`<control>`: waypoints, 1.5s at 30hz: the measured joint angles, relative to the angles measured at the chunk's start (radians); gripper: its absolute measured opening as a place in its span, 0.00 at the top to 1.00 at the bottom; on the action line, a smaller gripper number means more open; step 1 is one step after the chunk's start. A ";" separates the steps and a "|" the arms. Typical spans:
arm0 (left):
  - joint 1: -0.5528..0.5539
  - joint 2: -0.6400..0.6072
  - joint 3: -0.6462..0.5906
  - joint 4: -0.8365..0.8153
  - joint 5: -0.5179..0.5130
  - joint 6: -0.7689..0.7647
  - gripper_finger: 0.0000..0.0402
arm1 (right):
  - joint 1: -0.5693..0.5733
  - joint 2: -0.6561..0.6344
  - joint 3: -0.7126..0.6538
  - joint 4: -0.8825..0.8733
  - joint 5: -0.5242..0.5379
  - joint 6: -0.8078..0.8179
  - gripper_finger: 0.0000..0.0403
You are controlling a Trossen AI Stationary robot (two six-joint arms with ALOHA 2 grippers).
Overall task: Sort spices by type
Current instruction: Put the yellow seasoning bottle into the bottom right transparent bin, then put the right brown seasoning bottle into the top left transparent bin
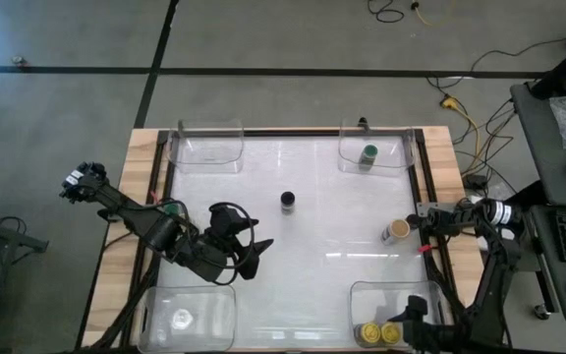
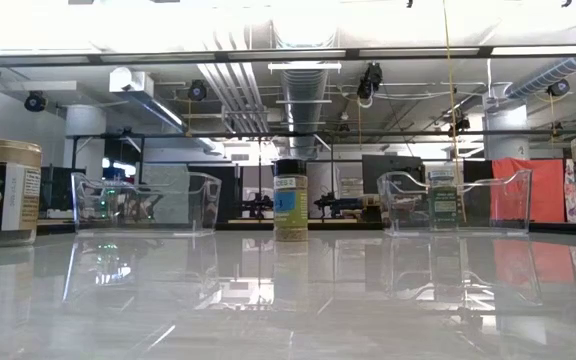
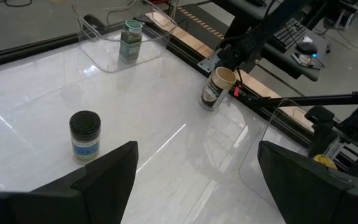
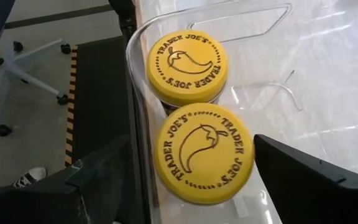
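Note:
Two yellow-lidded spice jars (image 4: 187,65) (image 4: 204,152) stand side by side in the near-right clear tub (image 1: 386,295). My right gripper (image 4: 192,149) (image 1: 416,313) hovers over them, open, with a finger on either side of the nearer jar. A black-lidded jar (image 1: 288,201) (image 3: 84,134) stands upright at mid-table. My left gripper (image 1: 256,254) (image 3: 197,155) is open, on the jar's near-left side, pointing past it toward the table's right. A tan-lidded jar (image 1: 396,231) (image 3: 216,87) stands near the right edge. One green-lidded jar (image 1: 368,154) sits in the far-right tub, and none in the near-left tub.
The far-left tub (image 1: 209,143) holds nothing. A raised dark frame (image 1: 425,177) borders the white table surface. The right arm's base (image 1: 460,216) sits just beyond the tan-lidded jar. Bare table lies between the black-lidded jar and the right-hand tubs.

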 joint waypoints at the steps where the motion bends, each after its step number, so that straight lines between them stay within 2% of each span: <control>1: 0.000 0.000 0.000 0.000 0.000 0.001 0.21 | 0.000 -0.003 0.000 -0.004 0.000 0.000 0.19; 13: -0.002 0.000 0.000 -0.002 0.000 0.012 0.21 | -0.027 -0.054 0.141 -0.235 0.000 -0.008 0.17; 19: -0.002 0.000 0.000 -0.001 0.030 0.016 0.21 | -0.108 -0.137 0.231 -0.444 -0.038 0.009 0.17; 26: -0.007 0.000 0.000 0.006 0.059 0.012 0.21 | -0.226 -0.225 0.233 -0.625 -0.053 0.038 0.17; 28: -0.011 0.000 0.000 0.007 0.090 0.015 0.21 | -0.273 -0.240 0.230 -0.712 -0.103 0.094 0.17; 31: -0.023 0.000 0.000 0.008 0.113 0.026 0.21 | -0.375 -0.289 0.188 -0.720 -0.221 0.149 0.17; 34: -0.035 0.000 0.000 0.008 0.115 0.027 0.21 | -0.471 -0.329 0.136 -0.721 -0.284 0.246 0.17; 39: -0.059 0.000 0.000 0.007 0.115 0.045 0.21 | -0.580 -0.367 0.018 -0.729 -0.280 0.391 0.17; 45: -0.096 0.000 0.000 -0.014 0.134 0.127 0.21 | -0.596 -0.382 -0.093 -0.730 -0.332 0.570 0.17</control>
